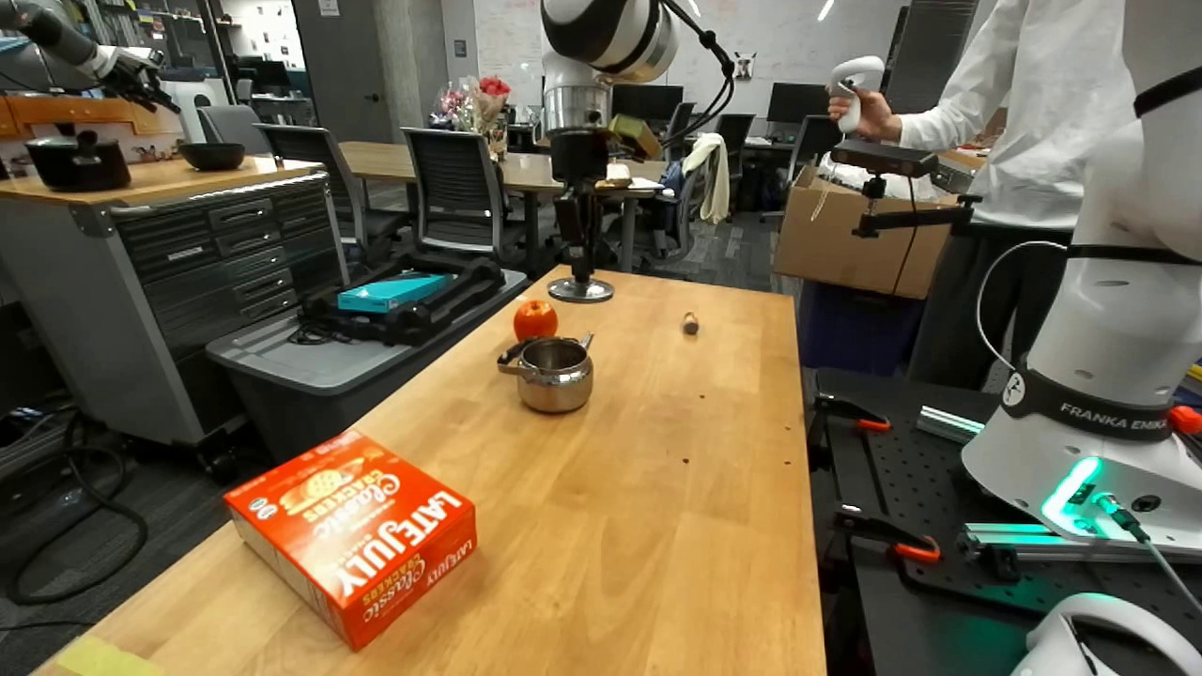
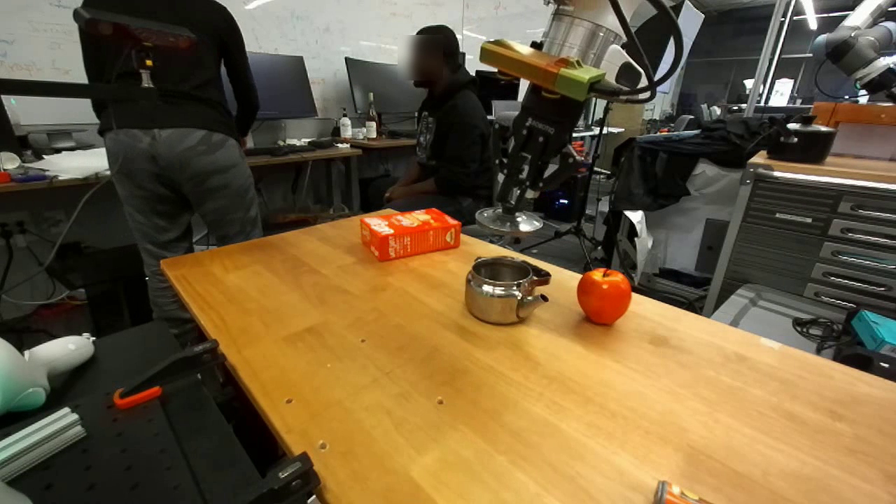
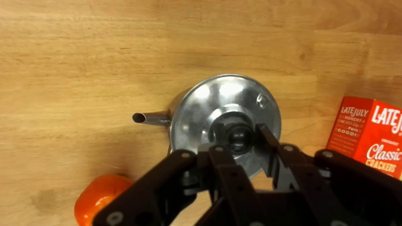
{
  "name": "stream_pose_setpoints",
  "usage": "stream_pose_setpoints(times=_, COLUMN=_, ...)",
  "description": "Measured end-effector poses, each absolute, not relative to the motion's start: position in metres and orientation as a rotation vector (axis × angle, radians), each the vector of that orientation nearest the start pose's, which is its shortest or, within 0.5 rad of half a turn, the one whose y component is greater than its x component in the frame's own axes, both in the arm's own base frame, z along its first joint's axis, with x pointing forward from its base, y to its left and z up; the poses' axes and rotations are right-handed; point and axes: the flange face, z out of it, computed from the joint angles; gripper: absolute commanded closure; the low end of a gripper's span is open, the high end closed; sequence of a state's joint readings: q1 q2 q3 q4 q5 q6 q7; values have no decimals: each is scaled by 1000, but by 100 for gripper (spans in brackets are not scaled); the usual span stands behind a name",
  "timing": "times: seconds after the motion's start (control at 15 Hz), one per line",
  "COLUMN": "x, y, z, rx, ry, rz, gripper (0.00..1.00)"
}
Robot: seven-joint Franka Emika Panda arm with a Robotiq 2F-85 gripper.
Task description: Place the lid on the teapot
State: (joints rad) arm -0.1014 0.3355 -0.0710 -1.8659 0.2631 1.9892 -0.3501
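Note:
The silvery round lid (image 3: 226,94) with a black centre knob hangs from my gripper (image 3: 240,135), whose fingers stand on both sides of the knob. The lid also shows, held in the air and roughly level, in both exterior views (image 1: 580,290) (image 2: 509,221). My gripper (image 1: 579,246) (image 2: 516,199) points down. The squat silver teapot (image 1: 556,387) (image 2: 495,297) stands upright on the table with its top open and a dark handle. In the wrist view the lid hides most of the teapot; its spout (image 3: 154,118) shows at the left.
An orange-red cracker box (image 1: 376,526) (image 2: 411,234) (image 3: 370,135) lies on the wooden table (image 1: 657,545). A red-orange round fruit (image 1: 535,320) (image 2: 604,296) (image 3: 100,199) sits close to the teapot. A small cylindrical object (image 1: 690,323) (image 2: 675,493) lies on the table too.

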Motion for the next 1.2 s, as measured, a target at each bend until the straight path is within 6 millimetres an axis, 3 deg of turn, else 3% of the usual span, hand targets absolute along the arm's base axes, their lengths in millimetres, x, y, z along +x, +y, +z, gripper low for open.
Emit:
stream_pose_setpoints(times=0.6, x=604, y=-72, z=298, rx=-2873, ry=-95, rz=239, gripper=93)
stream_pose_setpoints(times=1.2, x=616, y=-67, z=273, rx=-2900, ry=-106, rz=157, gripper=93)
